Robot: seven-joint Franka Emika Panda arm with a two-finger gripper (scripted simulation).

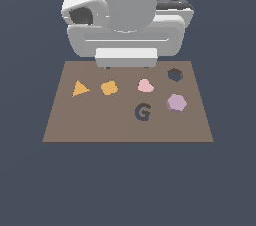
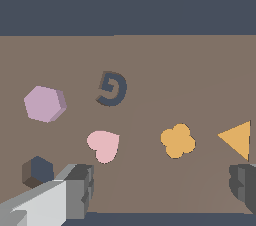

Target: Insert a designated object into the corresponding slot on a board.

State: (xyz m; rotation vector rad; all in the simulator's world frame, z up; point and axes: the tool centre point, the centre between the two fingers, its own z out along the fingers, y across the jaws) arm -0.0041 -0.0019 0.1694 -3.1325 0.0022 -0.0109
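Note:
The lavender hexagonal block lies on the brown board, toward the exterior view's right. Just behind it is the dark hexagon slot, with nothing in it. My gripper hangs above the board's far edge, well back from the block. It is open and holds nothing; one finger shows beside the slot and the other near the orange triangle. In the exterior view the white hand hides the fingertips.
Also on the board are a pink heart-like piece, an orange clover piece, an orange triangle and a dark G mark. The arm's bulk looms over the board's far side.

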